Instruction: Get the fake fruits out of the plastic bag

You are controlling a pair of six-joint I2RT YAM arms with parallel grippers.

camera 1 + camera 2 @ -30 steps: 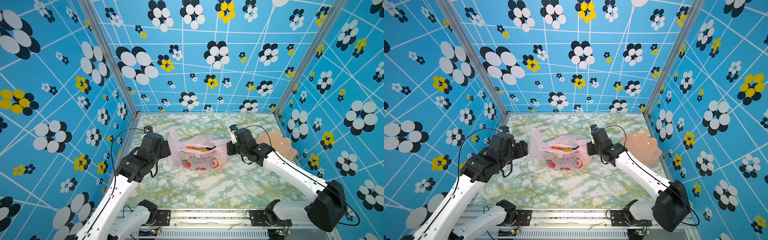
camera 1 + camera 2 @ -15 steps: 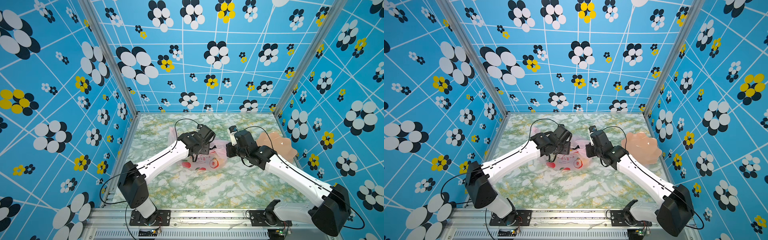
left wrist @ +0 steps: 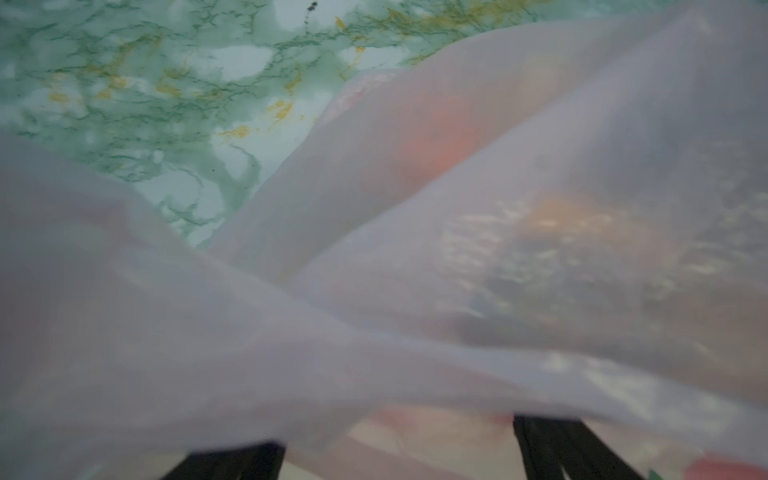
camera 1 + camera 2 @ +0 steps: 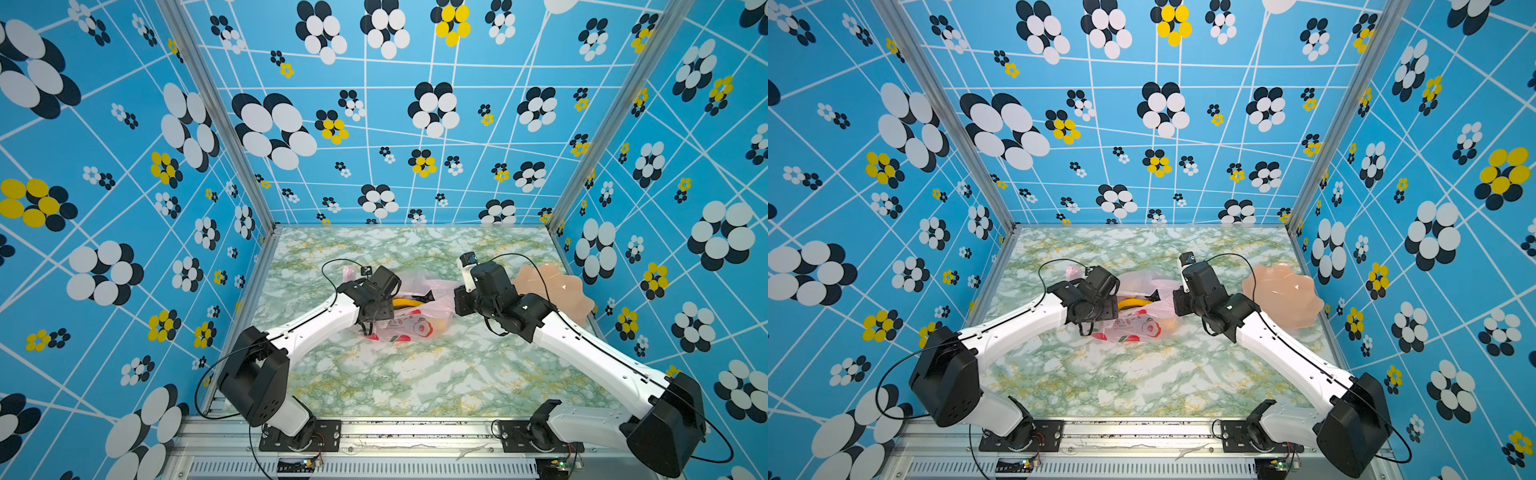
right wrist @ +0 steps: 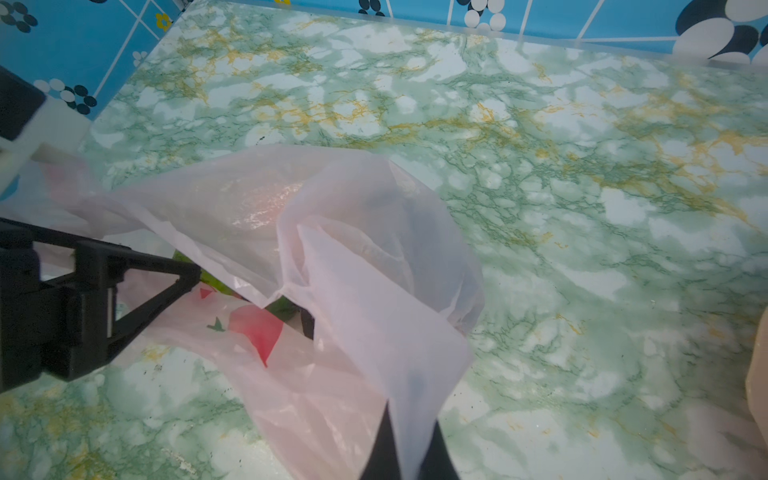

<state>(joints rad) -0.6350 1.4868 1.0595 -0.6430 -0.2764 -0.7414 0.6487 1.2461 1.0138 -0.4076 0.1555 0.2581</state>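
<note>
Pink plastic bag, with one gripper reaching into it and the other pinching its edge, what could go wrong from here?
The right gripper pinches only a thin fold of the plastic bag; it may slip or tear, collapsing the mouth. Film drapes over the open left gripper, so closing could catch plastic instead of the banana.

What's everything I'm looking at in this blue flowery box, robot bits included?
table: one, green marbled, floor of the booth
walls: three, blue with flowers, around the table
plastic bag: one, translucent pink, mid-table
banana: one, yellow, in the bag's mouth
green fruit: count unclear, under the bag's film
bowl: one, peach, scalloped, right of the bag
left gripper: black, open, inside the bag's mouth
right gripper: black, shut on the bag's edge
</note>
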